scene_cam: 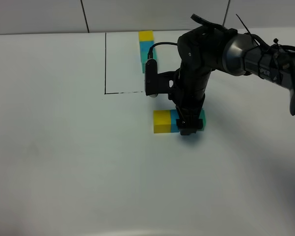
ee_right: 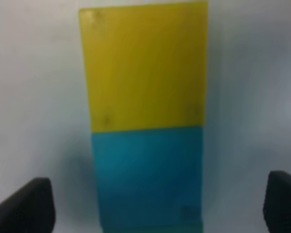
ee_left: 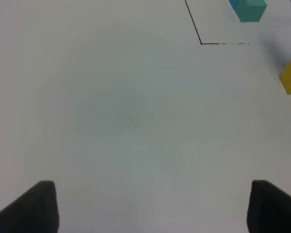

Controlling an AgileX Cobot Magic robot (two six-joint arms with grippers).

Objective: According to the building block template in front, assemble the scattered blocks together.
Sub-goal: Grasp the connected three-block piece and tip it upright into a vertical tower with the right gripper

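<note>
Three scattered blocks [scene_cam: 163, 121], yellow, blue and teal-green, are seen joined in one row near the middle of the white surface [scene_cam: 64, 147]. The right gripper [scene_cam: 189, 129] is spread around the row. The building block template [scene_cam: 146, 46] lies near the far edge. The left gripper [ee_left: 150, 208] is spread, empty.

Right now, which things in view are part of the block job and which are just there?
Part of the job:
- building block template
- yellow block
- blue block
- teal-green block
- right gripper, over the row

Just there:
- black outlined square on the table
- left gripper, over bare table
</note>
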